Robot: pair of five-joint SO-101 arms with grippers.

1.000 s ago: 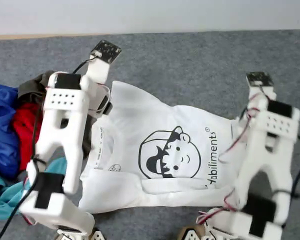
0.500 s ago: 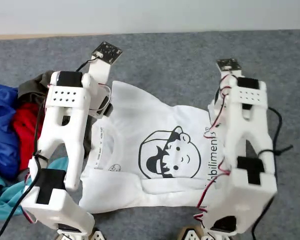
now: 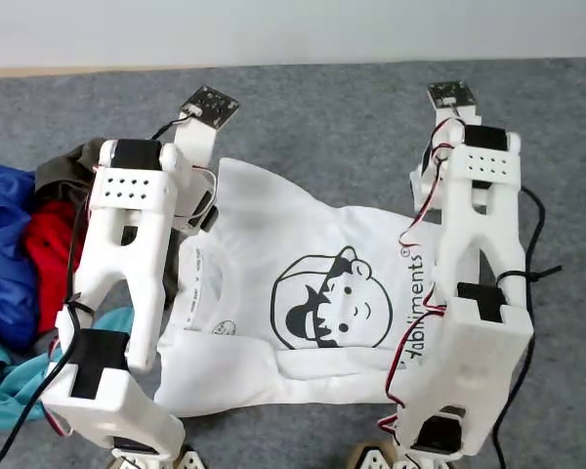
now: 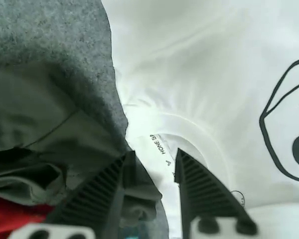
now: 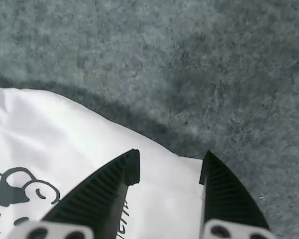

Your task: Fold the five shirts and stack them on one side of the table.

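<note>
The white shirt [image 3: 313, 293] lay flat on the grey table [image 3: 322, 117] between both arms. Its long axis ran across them, collar toward the left arm and hem toward the right. Each arm extended forward from its base, wrist pitched down. The left gripper [image 4: 153, 157] hung over the collar, jaws parted and empty, beside the heap of other shirts [image 3: 20, 264]. Farther out, the right gripper [image 5: 170, 157] hovered over the hem's far corner, jaws apart and empty. A straight drop there would likely catch that corner.
</note>
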